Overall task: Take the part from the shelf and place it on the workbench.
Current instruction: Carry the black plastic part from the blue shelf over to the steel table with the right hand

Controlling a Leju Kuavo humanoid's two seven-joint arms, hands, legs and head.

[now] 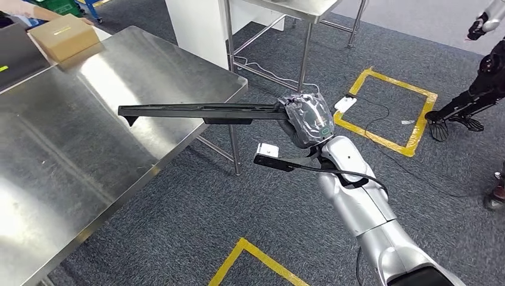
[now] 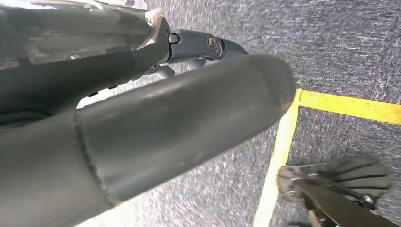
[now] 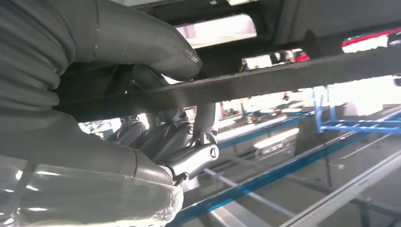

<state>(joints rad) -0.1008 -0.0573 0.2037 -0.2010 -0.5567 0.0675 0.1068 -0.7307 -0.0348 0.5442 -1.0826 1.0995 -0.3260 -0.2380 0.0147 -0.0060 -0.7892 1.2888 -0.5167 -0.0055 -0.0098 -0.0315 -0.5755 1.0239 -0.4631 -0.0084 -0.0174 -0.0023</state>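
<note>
Part (image 1: 199,111) clamped at one end in the right robot hand (image 1: 306,119), its long axis running out level over the counter (image 1: 71,161) corner, hanging above it; left robot hand (image 2: 142,123) hangs over carpet, grip unclear

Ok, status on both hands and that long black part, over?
Right hand grips long black plastic part, held level over steel workbench corner. Left hand hangs over grey carpet, grasp unclear. Cardboard box at bench's far end, off the path.
</note>
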